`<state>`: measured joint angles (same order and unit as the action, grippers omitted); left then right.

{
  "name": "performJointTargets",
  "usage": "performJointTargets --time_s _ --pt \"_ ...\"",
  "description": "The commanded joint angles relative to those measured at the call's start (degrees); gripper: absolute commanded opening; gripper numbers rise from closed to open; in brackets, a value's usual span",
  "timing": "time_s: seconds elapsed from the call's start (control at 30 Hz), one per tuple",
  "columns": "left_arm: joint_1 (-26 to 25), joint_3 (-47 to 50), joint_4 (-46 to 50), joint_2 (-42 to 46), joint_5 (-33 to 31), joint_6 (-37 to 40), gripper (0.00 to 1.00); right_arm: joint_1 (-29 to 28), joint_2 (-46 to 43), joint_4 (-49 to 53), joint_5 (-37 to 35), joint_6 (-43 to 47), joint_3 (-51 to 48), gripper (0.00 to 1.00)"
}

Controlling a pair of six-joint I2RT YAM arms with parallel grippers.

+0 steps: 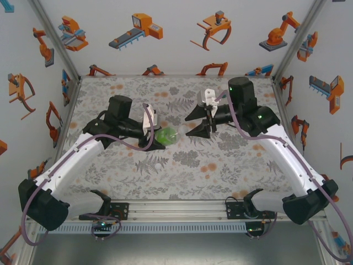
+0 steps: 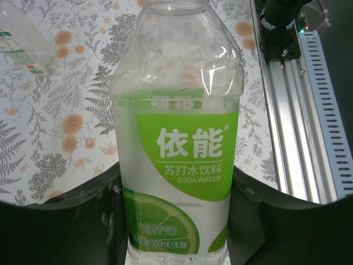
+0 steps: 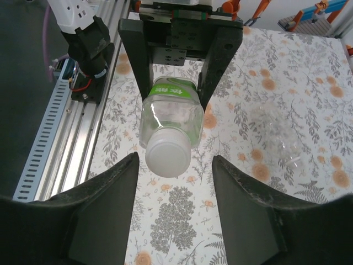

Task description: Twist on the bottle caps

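My left gripper [image 2: 175,171] is shut on a clear bottle with a green label [image 2: 176,154], its fingers pressing the label from both sides. In the top view this bottle [image 1: 166,135] hangs sideways above the table's middle, neck toward my right gripper [image 1: 199,122]. A white cap [image 3: 168,154] sits on the bottle's neck in the right wrist view. My right gripper [image 3: 175,160] stands open just in front of it, one finger on each side, touching nothing. How tightly the cap sits cannot be told.
A clear bottle [image 3: 276,127] lies on the floral table to the right of my right gripper. This bottle has a whitish label. The aluminium rail [image 3: 60,138] and cable mount [image 3: 88,49] run along the near edge.
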<state>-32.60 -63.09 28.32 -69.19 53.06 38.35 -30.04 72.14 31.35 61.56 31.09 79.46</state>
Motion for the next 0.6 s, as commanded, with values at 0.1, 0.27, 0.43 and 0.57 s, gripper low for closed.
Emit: performJointTargets --time_s 0.1,0.27,0.43,0.57 --pt "-0.4 -2.1 1.0 -0.7 2.3 1.5 0.0 -0.8 0.7 -1.6 2.0 1.2 -0.7 0.49" --pt "-0.4 -2.5 1.0 -1.3 2.3 1.5 0.0 -1.0 0.4 -1.6 1.5 1.2 -1.0 0.46" --pt "-0.4 -3.0 0.9 -1.5 2.3 1.6 0.0 -1.2 0.6 -2.0 1.4 1.2 -0.9 0.39" --pt "-0.4 -3.3 1.5 -1.6 2.3 2.1 0.0 -1.2 0.6 -2.0 1.5 0.9 -0.7 0.29"
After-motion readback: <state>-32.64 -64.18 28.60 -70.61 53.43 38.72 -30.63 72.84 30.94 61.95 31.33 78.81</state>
